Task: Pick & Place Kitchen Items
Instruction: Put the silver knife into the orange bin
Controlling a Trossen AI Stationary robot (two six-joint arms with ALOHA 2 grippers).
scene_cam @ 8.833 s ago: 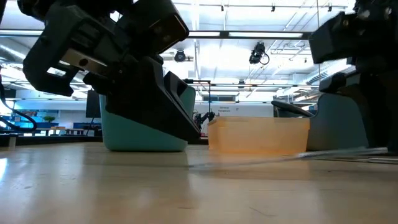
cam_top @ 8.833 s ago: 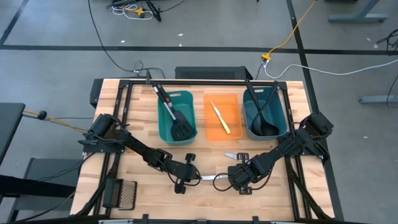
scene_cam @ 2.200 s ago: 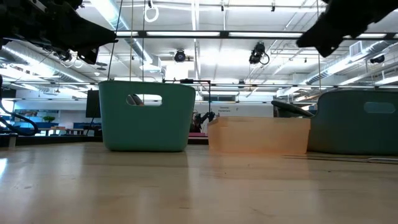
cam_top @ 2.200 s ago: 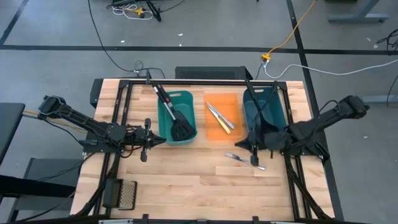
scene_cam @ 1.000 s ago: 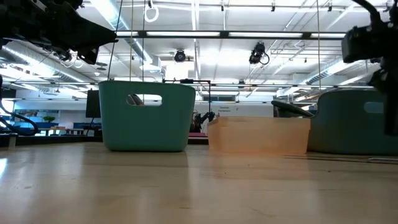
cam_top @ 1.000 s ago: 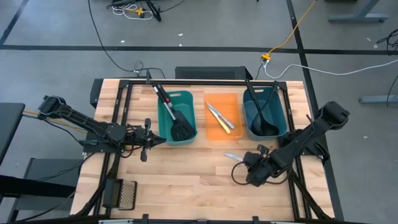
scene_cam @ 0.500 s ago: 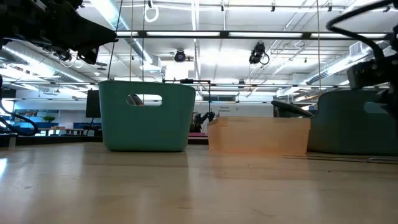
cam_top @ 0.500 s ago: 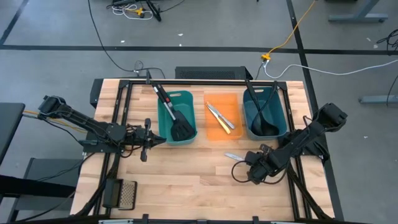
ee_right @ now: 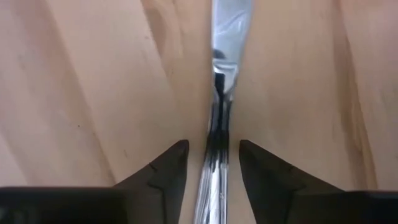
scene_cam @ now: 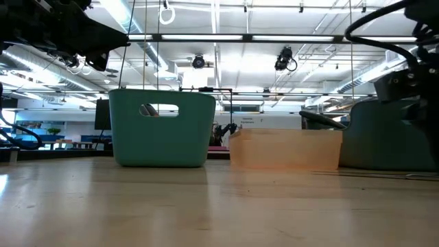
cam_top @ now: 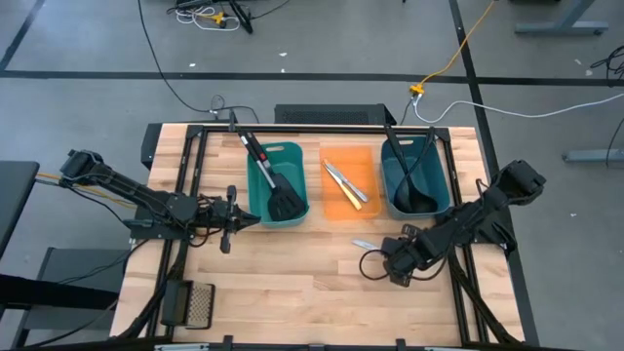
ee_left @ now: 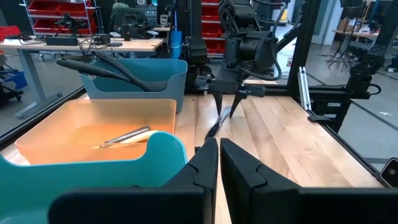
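A silver table knife lies flat on the bare wood in front of the orange bin; its free end shows in the high view. My right gripper points straight down over it, open, one finger on either side of the knife and close to it. The left wrist view shows that gripper from afar above the knife. My left gripper is shut, level and holding nothing, beside the left teal bin.
A black slotted spatula leans in the left teal bin. One silver knife and one yellow knife lie in the orange bin. Black utensils stand in the right dark teal bin. A small mesh grater sits at the near left corner.
My right gripper has come down over the silver knife, shifting a little toward the far edge and rolling somewhat about its wrist. The knife has stayed where it lay.
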